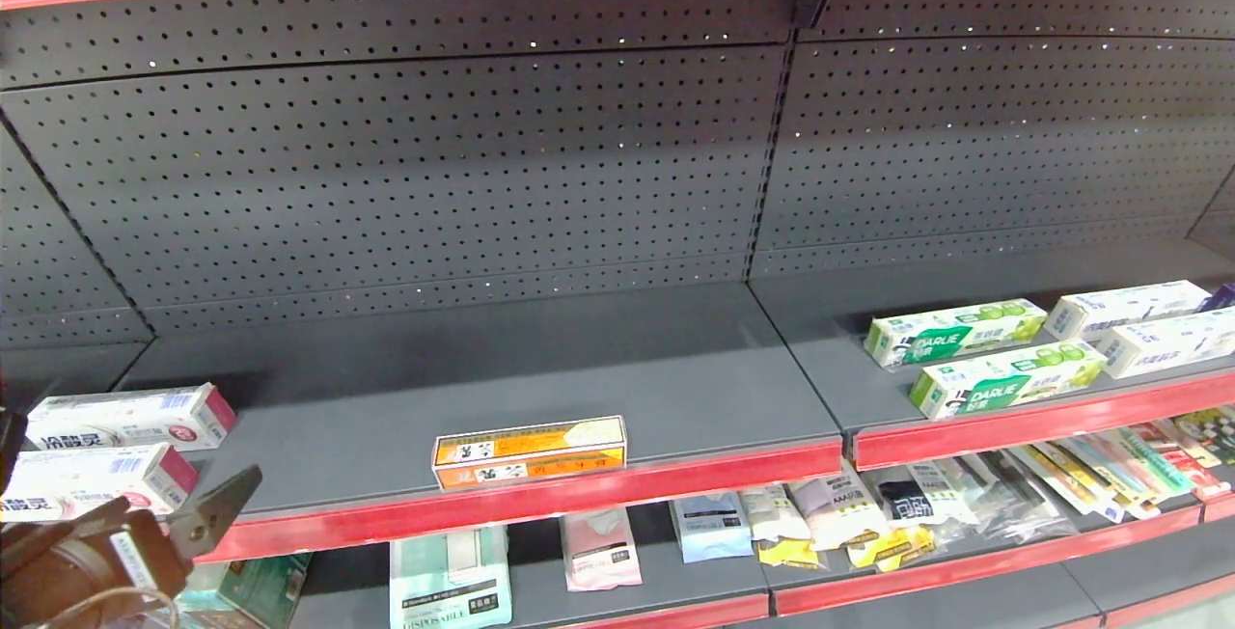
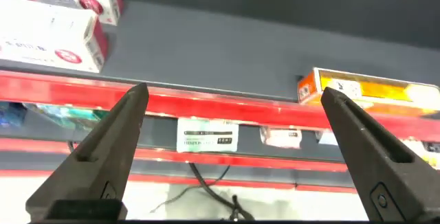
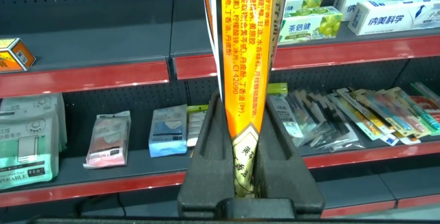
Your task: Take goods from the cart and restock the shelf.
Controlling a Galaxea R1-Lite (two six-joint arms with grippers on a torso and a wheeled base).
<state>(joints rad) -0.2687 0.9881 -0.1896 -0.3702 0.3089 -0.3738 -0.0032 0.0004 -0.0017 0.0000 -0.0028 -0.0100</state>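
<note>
Stock record, toothpaste bay

- Upper shelf (image 1: pixel 502 369): grey deck with a red front edge (image 1: pixel 540 504), backing onto a perforated panel (image 1: pixel 434 176).
- Shelved orange box (image 1: pixel 529 451): one unit, lying lengthwise at the front edge, near the middle of the bay.
- White-and-pink boxes: two units, lying at the left end of the shelf, the rear one (image 1: pixel 125 417) just behind the front one (image 1: pixel 92 479).
- Green-and-white boxes: two units, lying in the next bay to the right, one (image 1: pixel 955 332) behind the other (image 1: pixel 1008 378).
- White-and-blue boxes: two units, (image 1: pixel 1124 309) and (image 1: pixel 1172 340), lying just right of the green ones.
- Lower shelf (image 1: pixel 666 600): carrying flat packets, among them a teal-and-white pack (image 1: pixel 451 576), a pink pack (image 1: pixel 600 549) and a pale blue pack (image 1: pixel 711 525); long blister packs (image 1: pixel 1110 470) are fanning out towards the right.
- Left gripper (image 2: pixel 235 92): released, its two dark fingers spreading wide with nothing between them; it is hovering in front of the red edge at the left end, just beside the front white-and-pink box.
- Right gripper (image 3: pixel 244 114): clenched, grasping the held orange box (image 3: pixel 244 45), a long carton of the same colour as the shelved one; the carton is standing up out of the jaws, out in front of the shelving and apart from it
</note>
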